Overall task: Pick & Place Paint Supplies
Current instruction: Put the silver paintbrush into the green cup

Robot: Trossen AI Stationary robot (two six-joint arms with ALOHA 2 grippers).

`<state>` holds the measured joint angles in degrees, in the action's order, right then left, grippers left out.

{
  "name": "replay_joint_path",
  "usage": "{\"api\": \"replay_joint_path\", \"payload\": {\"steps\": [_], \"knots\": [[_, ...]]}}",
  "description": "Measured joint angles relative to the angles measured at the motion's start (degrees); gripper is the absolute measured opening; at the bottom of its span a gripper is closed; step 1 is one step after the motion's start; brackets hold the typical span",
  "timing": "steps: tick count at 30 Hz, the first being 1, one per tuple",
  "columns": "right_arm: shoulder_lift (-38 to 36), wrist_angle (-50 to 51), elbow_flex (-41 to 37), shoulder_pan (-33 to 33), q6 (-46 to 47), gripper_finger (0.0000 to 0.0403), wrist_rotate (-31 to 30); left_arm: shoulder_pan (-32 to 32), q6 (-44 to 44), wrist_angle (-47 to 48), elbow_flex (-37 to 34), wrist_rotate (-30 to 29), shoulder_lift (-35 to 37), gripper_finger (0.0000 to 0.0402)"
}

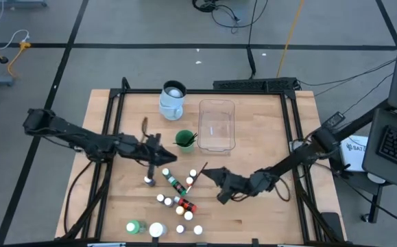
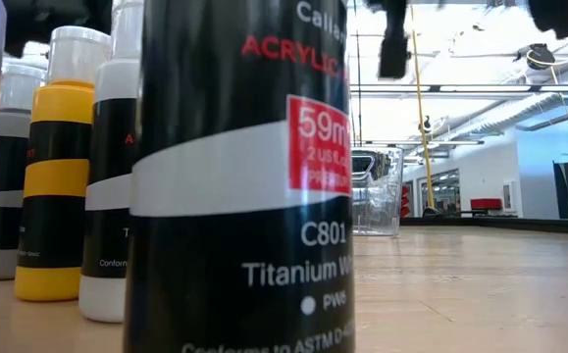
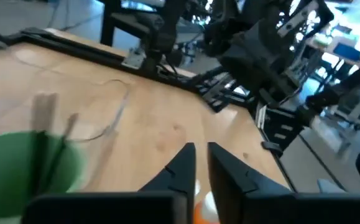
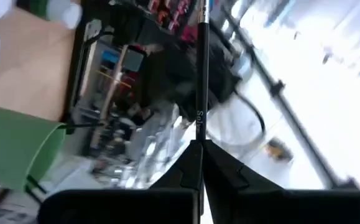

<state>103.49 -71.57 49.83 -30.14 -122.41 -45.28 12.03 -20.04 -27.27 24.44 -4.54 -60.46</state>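
Wooden table (image 1: pixel 253 130), bottles (image 1: pixel 177 202) scattered near front edge: right gripper (image 4: pixel 199 152) pinched on a thin, light, stiff, roll-prone brush (image 4: pixel 201 74), best taken mid-handle; left gripper (image 3: pixel 201 155) over the bottles, fingers barely apart, nothing visibly held.

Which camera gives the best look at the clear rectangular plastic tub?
The high view: the clear rectangular plastic tub shows whole from above, beside the green cup. The low view shows it small and distant. The left wrist view catches only a faint curved edge; in the right wrist view I cannot make it out.
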Motion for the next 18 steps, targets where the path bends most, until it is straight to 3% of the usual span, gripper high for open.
{"api": "replay_joint_path", "payload": {"steps": [3,10,18], "knots": [[2.69,-0.78,0.93,0.85,-6.12,0.0,3.3,0.96,0.75,0.09,5.4,1.15,-5.82,0.009],[5.51,-0.12,1.74,0.89,-8.96,0.0,6.48,1.03,1.5,7.27,16.13,7.95,-14.22,0.0203],[5.45,1.9,1.65,0.87,-10.03,0.0,6.46,0.76,0.84,9.55,20.86,9.26,-22.14,0.0254]]}}
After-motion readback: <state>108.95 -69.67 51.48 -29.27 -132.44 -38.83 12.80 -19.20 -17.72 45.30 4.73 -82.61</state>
